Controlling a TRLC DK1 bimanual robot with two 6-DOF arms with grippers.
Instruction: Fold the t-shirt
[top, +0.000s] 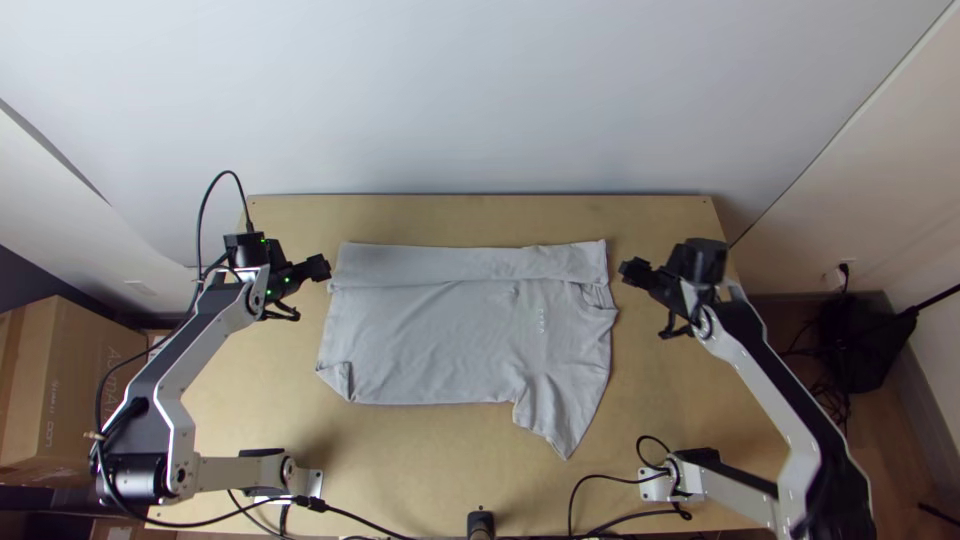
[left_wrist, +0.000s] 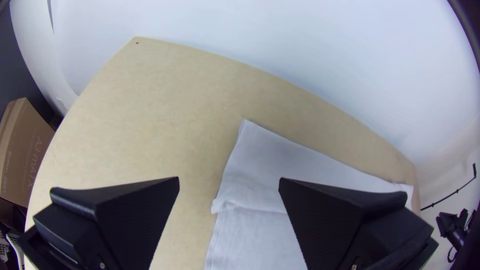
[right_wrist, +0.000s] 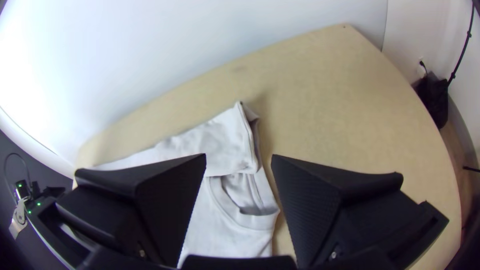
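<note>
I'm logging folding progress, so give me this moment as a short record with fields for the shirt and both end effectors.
shirt: on table, partly folded
far strip: folded over inward
near sleeve: spread out, unfolded
near hem corner: turned over
left end effector: open, empty, by hem end
right end effector: open, empty, by collar end

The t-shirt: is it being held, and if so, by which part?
Nothing is held: the t-shirt lies on the table between the left gripper and the right gripper, both open.

On the light wooden table (top: 670, 400) lies a grey t-shirt (top: 430, 340), partly folded
</note>
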